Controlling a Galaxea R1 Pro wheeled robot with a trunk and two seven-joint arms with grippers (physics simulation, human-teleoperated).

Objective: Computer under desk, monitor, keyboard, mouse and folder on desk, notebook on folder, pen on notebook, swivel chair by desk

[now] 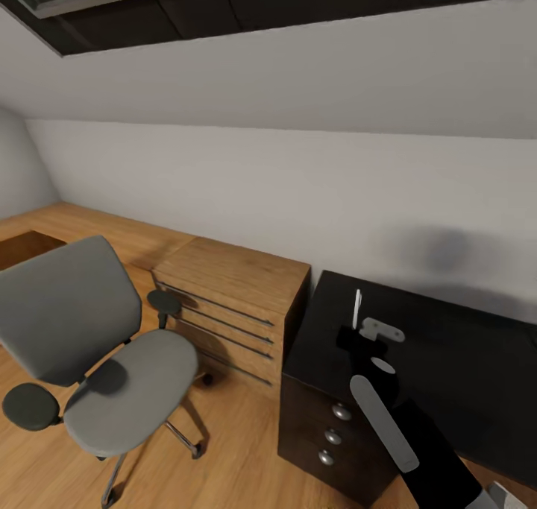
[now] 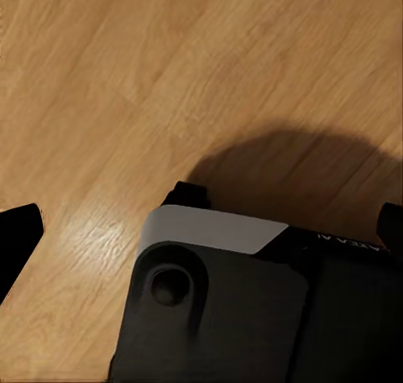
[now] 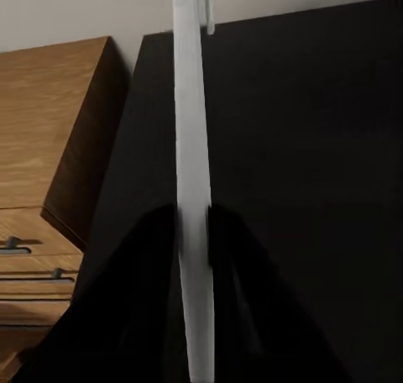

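Right gripper (image 3: 193, 232), jaws clamped on the upright white pen (image 3: 191, 148), hangs above the black tabletop (image 1: 462, 360); left jaws' state cannot be told; lower slowly, release flat toward 12 o'clock.

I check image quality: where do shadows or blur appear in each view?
Head view: soft dark shadow on the wall above the desk. Left wrist view: broad shadow on the floor. Right wrist view: the pen, held in the right gripper, looks blurred.
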